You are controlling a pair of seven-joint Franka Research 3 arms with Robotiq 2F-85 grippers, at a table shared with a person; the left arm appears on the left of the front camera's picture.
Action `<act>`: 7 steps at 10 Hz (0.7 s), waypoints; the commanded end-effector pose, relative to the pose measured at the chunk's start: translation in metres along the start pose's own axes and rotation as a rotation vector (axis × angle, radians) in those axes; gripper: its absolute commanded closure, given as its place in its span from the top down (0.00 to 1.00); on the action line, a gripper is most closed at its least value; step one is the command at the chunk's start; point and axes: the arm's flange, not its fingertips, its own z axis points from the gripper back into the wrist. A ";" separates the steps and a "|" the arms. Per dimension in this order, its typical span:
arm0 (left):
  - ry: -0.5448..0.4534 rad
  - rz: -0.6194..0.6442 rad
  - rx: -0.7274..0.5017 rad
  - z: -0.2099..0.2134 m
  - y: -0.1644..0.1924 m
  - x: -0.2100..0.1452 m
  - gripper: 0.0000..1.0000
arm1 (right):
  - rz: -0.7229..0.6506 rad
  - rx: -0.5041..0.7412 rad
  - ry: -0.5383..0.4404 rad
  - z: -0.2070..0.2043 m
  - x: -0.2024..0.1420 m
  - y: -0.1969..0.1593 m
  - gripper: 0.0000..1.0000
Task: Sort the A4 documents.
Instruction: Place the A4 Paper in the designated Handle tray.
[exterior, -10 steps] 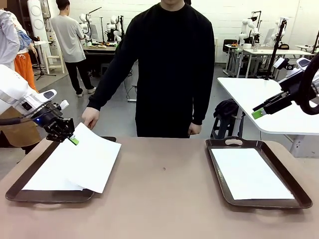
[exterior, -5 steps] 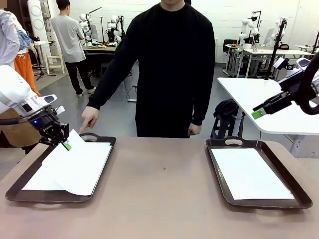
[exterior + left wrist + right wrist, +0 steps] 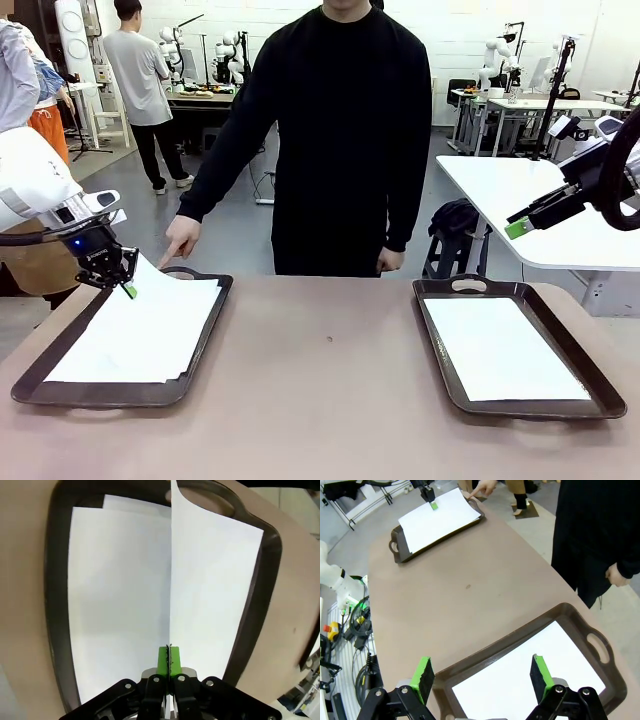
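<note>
A dark brown tray (image 3: 30, 385) at the left holds white A4 sheets (image 3: 120, 345). My left gripper (image 3: 126, 290) is shut on the far left edge of the top sheet (image 3: 210, 580), lifting that edge slightly while the rest lies on the stack (image 3: 115, 580). At the right, another brown tray (image 3: 600, 405) carries a flat A4 sheet (image 3: 500, 345). My right gripper (image 3: 518, 227) hangs high above and beyond it, open and holding nothing, its green pads (image 3: 425, 672) wide apart over the right tray (image 3: 470, 672).
A person in black stands at the table's far side; one hand (image 3: 180, 238) points down at the left tray's far edge, the other hand (image 3: 391, 260) hangs at the side. Bare brown tabletop (image 3: 330, 400) lies between the trays.
My left gripper has moved left and lower with the sheet. The sheet, which overhung the tray's right rim, now lies within the tray. The person's hand now points at the tray.
</note>
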 end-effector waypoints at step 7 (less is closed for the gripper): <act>0.103 0.013 0.116 0.006 -0.007 -0.002 0.41 | 0.002 0.007 -0.008 -0.001 0.000 0.000 1.00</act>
